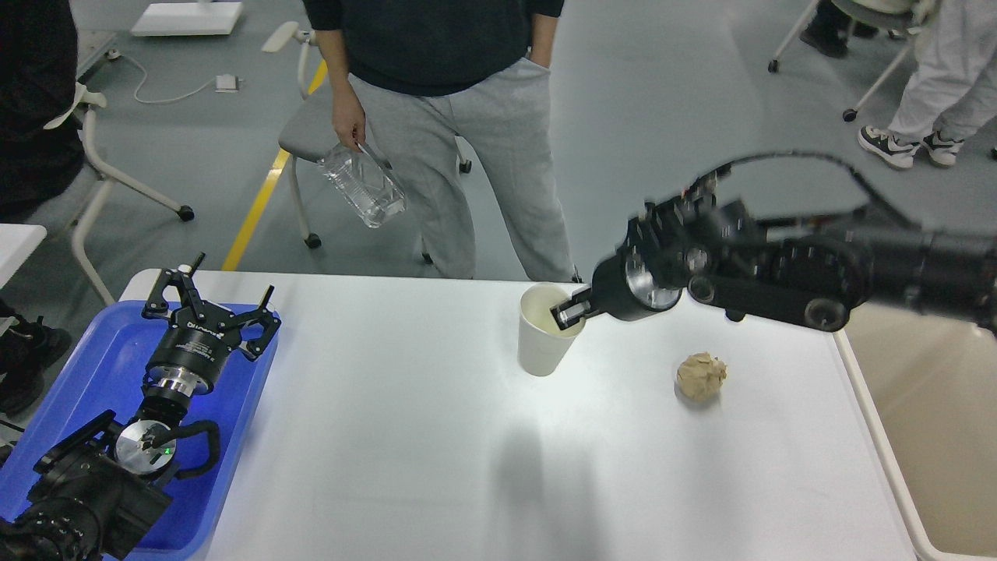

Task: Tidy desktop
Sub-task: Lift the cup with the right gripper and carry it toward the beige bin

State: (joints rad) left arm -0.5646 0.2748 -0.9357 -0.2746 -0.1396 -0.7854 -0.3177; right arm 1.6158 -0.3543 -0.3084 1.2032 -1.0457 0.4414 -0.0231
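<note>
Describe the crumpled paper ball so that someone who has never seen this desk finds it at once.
Start at the wide white desktop and go to its right half, near the beige bin. There, right of the upright white paper cup that the right hand reaches into, lies the crumpled paper ball. It alone is tan, wrinkled and lumpy, and nothing touches it.

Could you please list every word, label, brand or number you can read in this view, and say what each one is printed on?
White lettering on the body of the left pincer: a short brand-like word, too small and blurred to read.
Paper cup, crumpled paper ball, blue tray, desktop: no text visible.
</note>
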